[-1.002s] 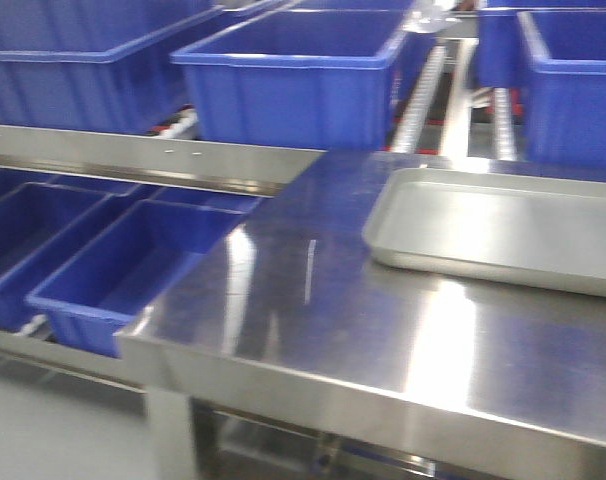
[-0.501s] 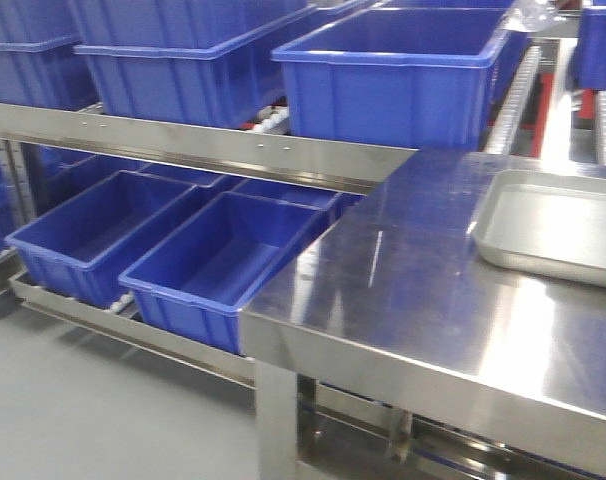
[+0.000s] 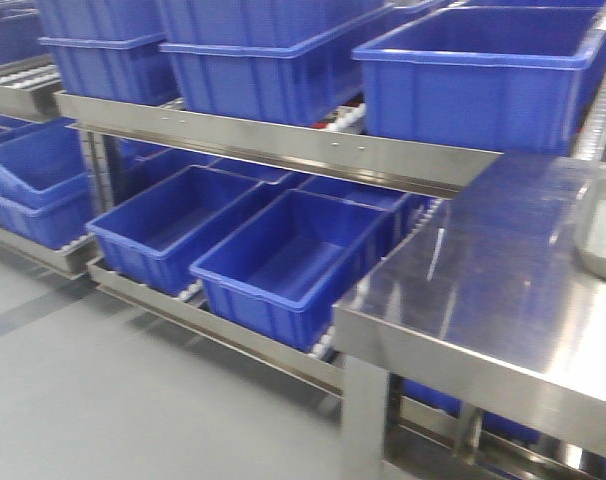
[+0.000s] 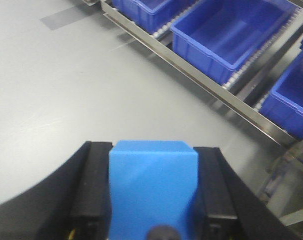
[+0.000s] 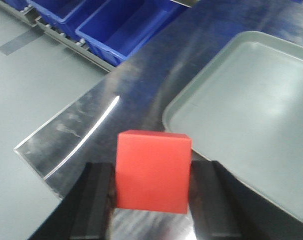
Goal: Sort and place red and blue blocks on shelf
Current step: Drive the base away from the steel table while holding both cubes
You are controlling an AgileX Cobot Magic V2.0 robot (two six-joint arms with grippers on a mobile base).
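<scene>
Two matte, plain-faced cubes sit nearest the wrist cameras, one in each gripper; the blue block (image 4: 152, 187) is pinched between the flat black fingers (image 4: 93, 192) of the left gripper (image 4: 152, 160), its smooth top face turned up toward the lens and one straight edge leading forward; being a cube, it has no long axis; beneath it lies smooth grey floor (image 4: 66, 75). The red block (image 5: 152, 167) is clamped the same way in the right gripper (image 5: 152, 186), one square face toward the camera and its top edge slightly tilted; it hangs above the near corner of the shiny brushed-steel counter (image 5: 91, 117); just beyond, to the right, a shallow grey tray (image 5: 251, 100) with rounded corners lies flat on that counter.

Farther off, the front view shows the shelf (image 3: 103, 160), a multi-tier rack; its brushed stainless front rail (image 3: 283, 145), dotted with small screws, runs left to right and meets the counter's edge at the right; white rollers (image 3: 328, 345) show under the lower tier. Open-topped, rectangular lower crates (image 3: 283, 260) of blue plastic rest side by side there, their long axes running back into the rack; larger upper crates (image 3: 473, 80) of the same glossy blue stand on the tier above, behind the rail.
</scene>
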